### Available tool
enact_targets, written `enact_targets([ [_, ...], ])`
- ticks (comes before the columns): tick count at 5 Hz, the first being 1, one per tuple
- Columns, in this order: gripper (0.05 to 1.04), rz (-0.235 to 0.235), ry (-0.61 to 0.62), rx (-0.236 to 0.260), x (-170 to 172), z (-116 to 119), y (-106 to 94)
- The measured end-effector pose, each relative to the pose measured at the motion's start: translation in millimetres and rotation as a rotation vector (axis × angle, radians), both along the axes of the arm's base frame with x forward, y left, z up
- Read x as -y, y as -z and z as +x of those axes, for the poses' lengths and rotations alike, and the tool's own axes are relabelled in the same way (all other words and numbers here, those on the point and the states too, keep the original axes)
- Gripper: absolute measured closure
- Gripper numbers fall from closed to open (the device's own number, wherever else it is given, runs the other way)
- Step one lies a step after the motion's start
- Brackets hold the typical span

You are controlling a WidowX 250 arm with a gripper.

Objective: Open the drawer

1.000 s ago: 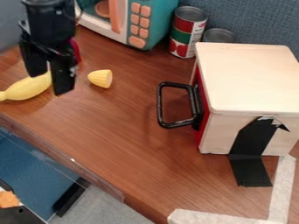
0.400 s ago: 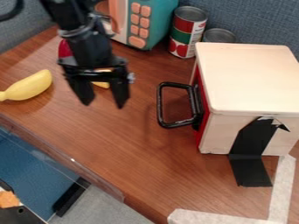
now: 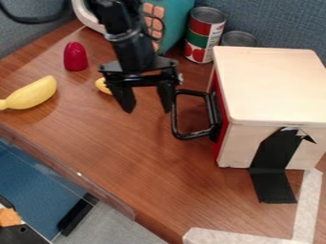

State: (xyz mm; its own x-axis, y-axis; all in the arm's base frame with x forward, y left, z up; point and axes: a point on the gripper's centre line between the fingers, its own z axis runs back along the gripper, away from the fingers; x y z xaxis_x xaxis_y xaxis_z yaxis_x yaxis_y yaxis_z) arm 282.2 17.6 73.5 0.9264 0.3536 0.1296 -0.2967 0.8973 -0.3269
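Fingers spread apart and pointing down, the black gripper hangs over the wooden tabletop, just beside the black handle of the drawer. One fingertip lines up with the upper outer corner of that handle; whether they touch, I cannot tell. The drawer is shut, its red front set in the side of the pale box that faces the gripper. Black tape runs down the near side of the box onto the tabletop, and whitish tape lies near it. Behind the box and gripper stand a tall can, a second can partly hidden by the box, and a teal toy microwave partly hidden by the arm. Toward the left of the view lie a yellow banana, a red rounded piece and a small yellow piece, this last one partly behind the gripper.
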Motion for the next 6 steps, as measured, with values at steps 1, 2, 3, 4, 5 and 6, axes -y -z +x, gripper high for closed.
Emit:
enact_targets([
  [1,0.083,0.016,-0.042,0.008,4.7,10.7,7.6],
  [2,0.083,0.032,-0.078,0.005,7.1,22.2,17.2],
  [3,0.083,0.039,-0.115,0.015,8.7,30.5,20.2],
  [4,0.083,0.043,-0.158,0.006,8.9,36.3,27.0],
  [5,0.083,0.034,-0.199,-0.018,8.3,37.7,36.1],
  [6,0.135,0.035,-0.221,-0.024,11.0,40.0,40.7],
])
